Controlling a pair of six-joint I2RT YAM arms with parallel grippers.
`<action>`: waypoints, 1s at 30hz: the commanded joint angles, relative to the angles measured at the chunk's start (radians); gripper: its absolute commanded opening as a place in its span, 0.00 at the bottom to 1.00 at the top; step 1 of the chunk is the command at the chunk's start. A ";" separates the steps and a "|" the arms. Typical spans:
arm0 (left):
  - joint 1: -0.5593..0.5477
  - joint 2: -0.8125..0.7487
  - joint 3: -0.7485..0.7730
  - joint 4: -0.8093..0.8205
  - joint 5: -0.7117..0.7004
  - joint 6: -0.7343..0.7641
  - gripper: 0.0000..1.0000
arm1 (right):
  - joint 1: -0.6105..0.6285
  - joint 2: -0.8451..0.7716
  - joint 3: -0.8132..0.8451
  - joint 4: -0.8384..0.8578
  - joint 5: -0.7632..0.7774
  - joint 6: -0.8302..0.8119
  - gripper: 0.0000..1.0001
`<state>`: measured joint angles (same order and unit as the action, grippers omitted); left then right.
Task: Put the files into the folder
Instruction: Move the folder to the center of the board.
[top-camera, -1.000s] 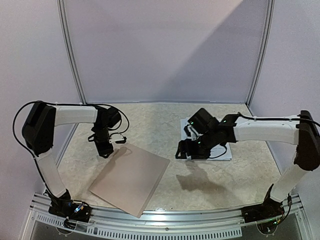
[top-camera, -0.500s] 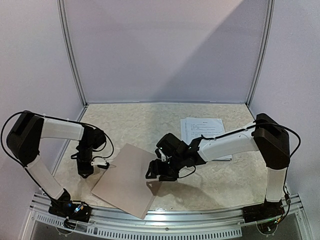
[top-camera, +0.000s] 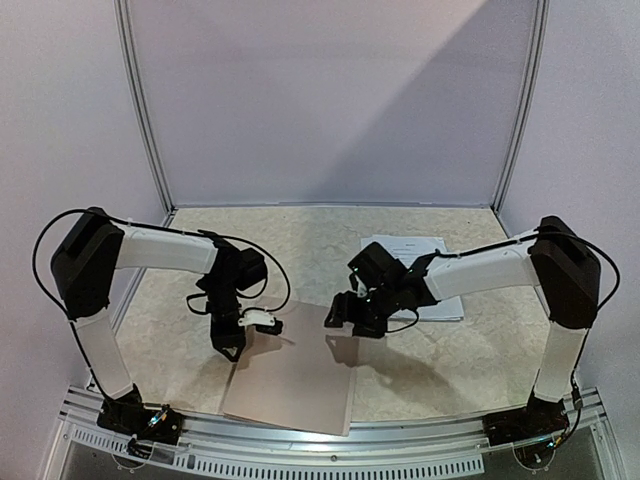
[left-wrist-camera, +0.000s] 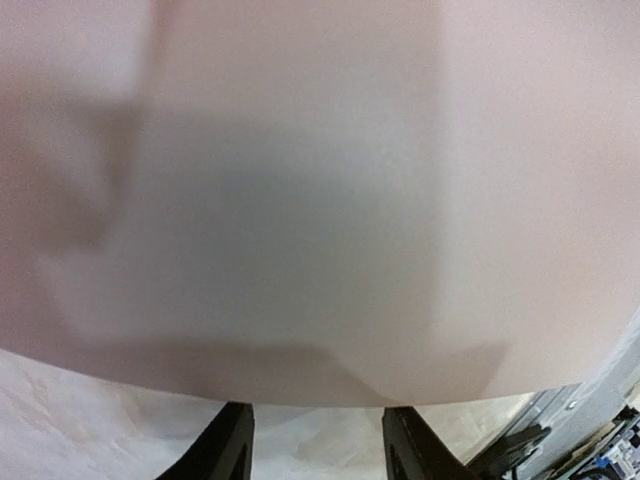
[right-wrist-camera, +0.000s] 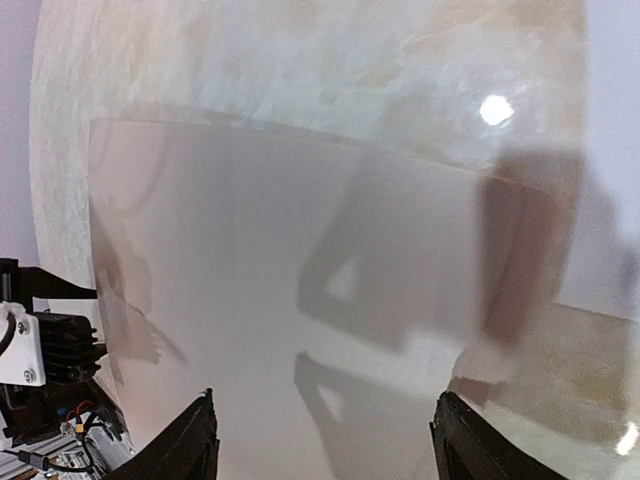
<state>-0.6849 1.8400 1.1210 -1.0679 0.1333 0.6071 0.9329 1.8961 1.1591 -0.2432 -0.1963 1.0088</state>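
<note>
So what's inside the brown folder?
The folder lies closed on the table, so only its plain cover shows; whatever is inside is hidden. The papers lie apart, further back on the right.

1 taupe folder (top-camera: 292, 370) lies on 1 marbled table (top-camera: 300, 235), alongside 1 stack of white files (top-camera: 425, 250) whose sheets overlap too closely in the top view to be counted. 2 white-and-black arms reach over the surface, 1 left arm (top-camera: 160, 248) and 1 right arm (top-camera: 490, 270), carrying 2 grippers in all: 1 left gripper (top-camera: 232, 348) and 1 right gripper (top-camera: 336, 316). The left wrist view shows 2 black fingers (left-wrist-camera: 225, 445), the right wrist view another 2 fingers (right-wrist-camera: 190, 445), making 4 altogether.
</note>
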 joint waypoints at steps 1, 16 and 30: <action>-0.034 0.028 0.017 0.022 0.129 -0.027 0.47 | -0.060 -0.105 0.003 -0.171 0.042 -0.131 0.74; -0.073 -0.251 -0.028 0.031 0.052 0.018 0.75 | 0.004 -0.338 -0.261 -0.111 -0.145 -0.024 0.76; -0.812 -0.331 -0.226 0.249 -0.386 -0.035 0.99 | 0.042 -0.385 -0.433 0.052 -0.032 0.161 0.75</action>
<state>-1.3384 1.4895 0.9302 -0.9146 -0.0971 0.6228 0.9646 1.5471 0.7280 -0.2226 -0.2943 1.1267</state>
